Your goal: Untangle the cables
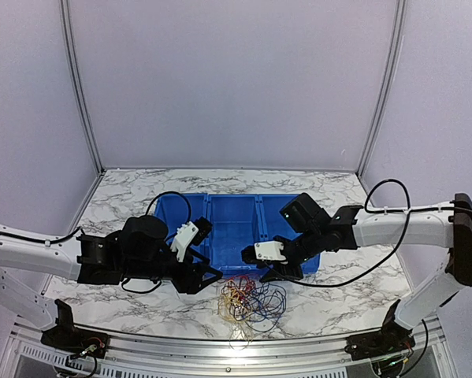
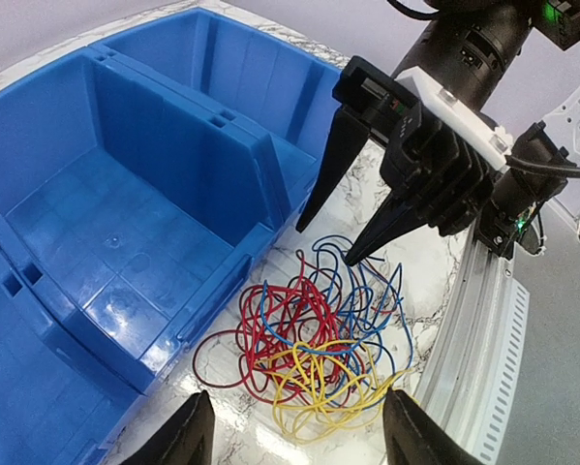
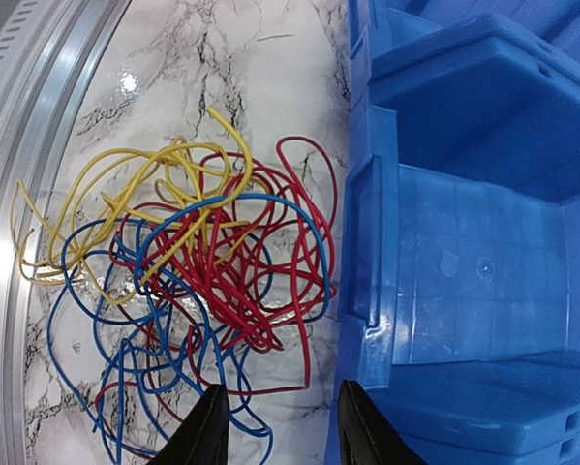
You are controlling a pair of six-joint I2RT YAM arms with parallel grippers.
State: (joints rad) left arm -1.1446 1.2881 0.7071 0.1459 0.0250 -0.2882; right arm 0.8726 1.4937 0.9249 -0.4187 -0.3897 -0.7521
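Note:
The cables [image 1: 251, 301] lie in one loose tangle of red, blue and yellow wires on the marble table, just in front of the blue bin [image 1: 220, 201]. My left gripper [image 1: 206, 277] is open and empty, left of the tangle. In the left wrist view its fingers straddle the near side of the tangle [image 2: 314, 344] from above, not touching it. My right gripper [image 1: 261, 268] is open and empty, at the tangle's far right, by the bin's front wall. It also shows in the left wrist view [image 2: 324, 244], tips just above the blue loops. In the right wrist view the tangle [image 3: 183, 262] lies ahead of its fingers. No white wire shows.
The blue bin [image 2: 231, 136] has three empty compartments, and its front wall [image 3: 367, 232] runs right beside the tangle. An aluminium rail [image 1: 220, 346] borders the table's near edge, close to the yellow loops [image 3: 18, 145].

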